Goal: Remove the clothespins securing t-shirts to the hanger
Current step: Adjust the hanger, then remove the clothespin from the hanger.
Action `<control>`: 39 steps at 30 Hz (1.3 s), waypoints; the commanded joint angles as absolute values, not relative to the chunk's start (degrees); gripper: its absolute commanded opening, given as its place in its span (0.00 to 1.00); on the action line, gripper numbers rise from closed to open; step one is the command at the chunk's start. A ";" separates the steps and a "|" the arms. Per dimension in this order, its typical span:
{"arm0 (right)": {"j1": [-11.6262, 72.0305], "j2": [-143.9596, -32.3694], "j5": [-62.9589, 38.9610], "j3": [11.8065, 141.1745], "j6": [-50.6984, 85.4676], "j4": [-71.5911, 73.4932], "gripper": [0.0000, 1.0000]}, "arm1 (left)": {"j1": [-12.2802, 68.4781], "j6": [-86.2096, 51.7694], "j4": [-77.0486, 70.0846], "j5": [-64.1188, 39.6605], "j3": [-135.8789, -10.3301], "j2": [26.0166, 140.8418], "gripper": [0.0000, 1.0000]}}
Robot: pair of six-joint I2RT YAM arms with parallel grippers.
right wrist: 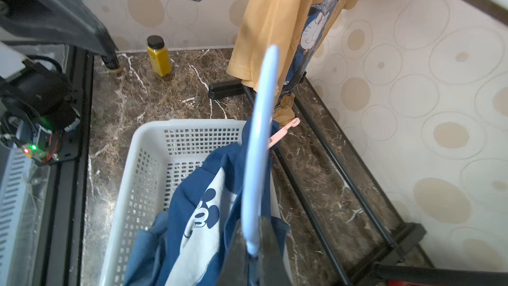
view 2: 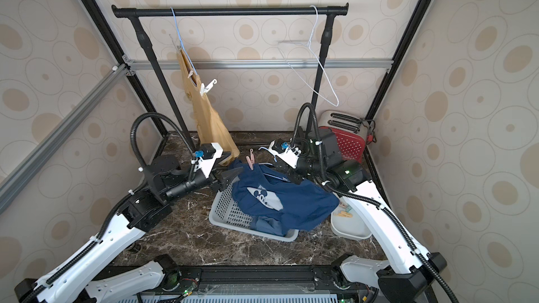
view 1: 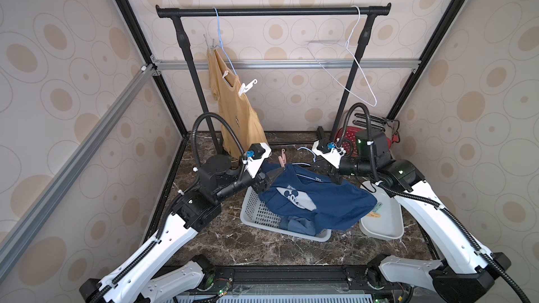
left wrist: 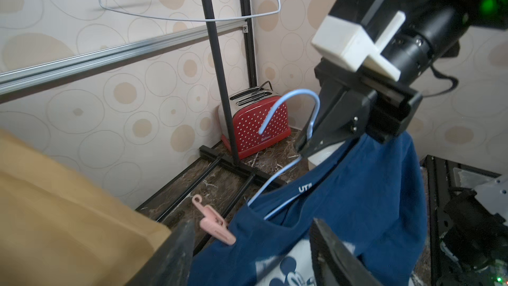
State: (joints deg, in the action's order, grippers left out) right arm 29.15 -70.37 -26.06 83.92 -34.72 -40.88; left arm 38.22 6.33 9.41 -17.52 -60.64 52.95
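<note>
A pink hook-tipped clothespin (left wrist: 214, 224) is clipped to the shoulder edge of the blue t-shirt (left wrist: 357, 202), above the basket (view 1: 256, 214). Its clamping end is buried in fabric. The left pincer (left wrist: 253, 226), jaws apart, sits just beside it. The right pincer (right wrist: 253, 243) is clamped on the blue hanger (right wrist: 258, 133).

My fingers (left wrist: 170, 254) stand apart, and the blue shirt (left wrist: 357, 202) shows between them, mouse print and all. A pink clothespin (left wrist: 214, 224) is clipped to the shirt's shoulder edge, close to one finger. The right gripper (left wrist: 302, 145) pinches the neck of the pale blue hanger (left wrist: 291, 100), whose wire runs into the collar. Behind stands a red dotted toaster (left wrist: 258, 127), and a bare white hanger (left wrist: 165, 16) crosses the black rack pole (left wrist: 220, 78).
</note>
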 commanded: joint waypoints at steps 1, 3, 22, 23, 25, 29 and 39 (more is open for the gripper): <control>30.81 -72.52 -22.22 88.37 -48.78 -52.87 0.00 | 37.60 14.96 15.17 -16.71 -58.88 51.17 0.69; 32.27 -73.79 -19.24 90.45 -53.17 -56.04 0.00 | 37.54 18.81 17.99 -17.80 -58.72 50.81 0.72; 46.47 -68.51 -2.43 88.45 -78.34 -58.42 0.00 | 37.35 50.26 21.80 -27.93 -52.02 51.44 0.81; 46.92 -68.10 -1.98 88.44 -79.41 -58.46 0.00 | 37.35 50.69 21.71 -28.01 -52.11 51.88 0.81; 48.16 -67.58 -0.11 88.59 -82.38 -58.96 0.00 | 37.35 51.41 21.05 -27.85 -52.03 52.51 0.81; 50.33 -67.17 1.44 89.37 -83.95 -60.31 0.00 | 37.24 52.29 18.12 -26.33 -51.53 53.71 0.81; 52.91 -66.25 5.46 87.11 -87.39 -60.02 0.00 | 36.30 55.06 21.13 -27.77 -55.91 58.96 0.83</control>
State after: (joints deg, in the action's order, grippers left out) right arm 52.01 -67.61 3.40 87.72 -83.96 -59.31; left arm 36.84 51.57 18.96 -26.63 -52.31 57.34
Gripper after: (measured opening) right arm 0.067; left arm 0.829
